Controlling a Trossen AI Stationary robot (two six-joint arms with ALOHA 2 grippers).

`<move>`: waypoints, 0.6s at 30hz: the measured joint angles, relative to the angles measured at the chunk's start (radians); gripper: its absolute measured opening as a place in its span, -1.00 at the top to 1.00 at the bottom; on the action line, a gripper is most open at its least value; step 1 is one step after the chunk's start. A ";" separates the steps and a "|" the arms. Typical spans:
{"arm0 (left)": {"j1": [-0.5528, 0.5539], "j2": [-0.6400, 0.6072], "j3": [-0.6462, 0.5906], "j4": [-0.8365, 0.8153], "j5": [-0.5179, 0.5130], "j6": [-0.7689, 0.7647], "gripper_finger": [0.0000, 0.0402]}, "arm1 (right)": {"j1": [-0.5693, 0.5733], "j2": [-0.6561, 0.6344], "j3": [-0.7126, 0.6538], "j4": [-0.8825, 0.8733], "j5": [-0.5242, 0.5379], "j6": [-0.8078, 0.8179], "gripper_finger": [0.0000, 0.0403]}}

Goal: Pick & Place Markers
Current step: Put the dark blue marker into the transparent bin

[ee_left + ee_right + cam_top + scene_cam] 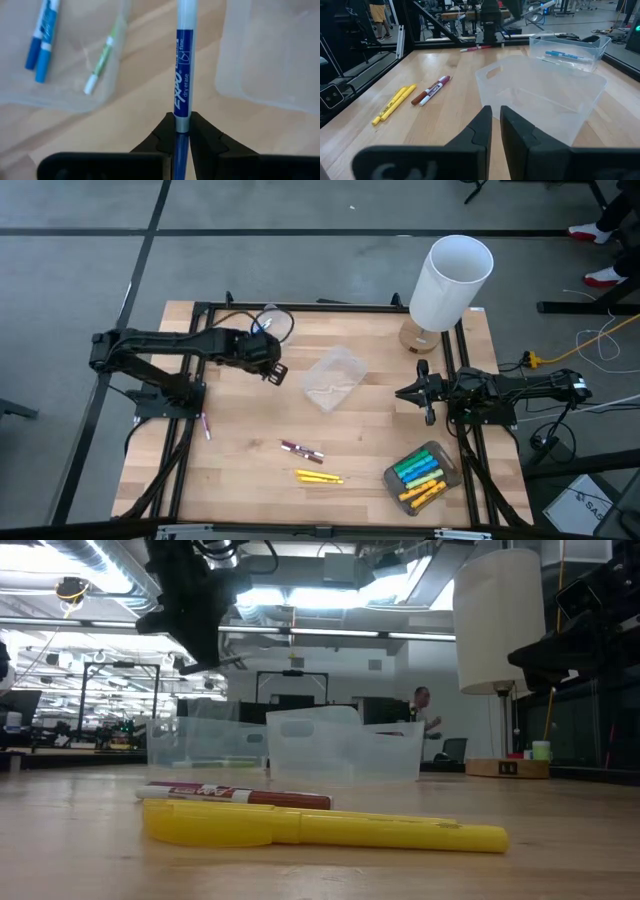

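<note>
Above the table's far left part, the left gripper (271, 370) hangs with its fingers pinched on a blue marker (182, 75) whose barrel reads "EXPO dry erase"; it is held over bare wood between two clear tubs, one (65, 60) already holding two blue markers (42, 40) and a green one (102, 62), the other (334, 377) at mid-table. The right gripper (420, 393) waits near the right edge, fingers nearly together and holding nothing, beside the white lamp (450, 280). Open wood lies toward the near edge, where two maroon markers (301, 449) and two yellow markers (318, 476) rest just apart; a third tub (422, 477) of yellow, green and blue markers sits at the near right corner; a purple marker (205, 425) lies by the left rail.
</note>
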 joint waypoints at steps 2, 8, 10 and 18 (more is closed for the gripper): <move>0.032 -0.002 0.000 0.013 0.000 0.041 0.86 | 0.000 0.000 0.000 0.000 0.000 -0.002 0.80; 0.134 -0.002 0.000 0.048 0.022 0.167 0.86 | 0.000 0.000 0.000 0.000 0.000 -0.001 0.80; 0.172 -0.002 0.000 0.046 0.022 0.203 0.86 | 0.000 0.000 0.000 0.000 0.000 0.001 0.80; 0.317 -0.002 0.000 0.045 0.038 0.354 0.86 | 0.000 0.000 0.000 0.000 0.000 -0.001 0.80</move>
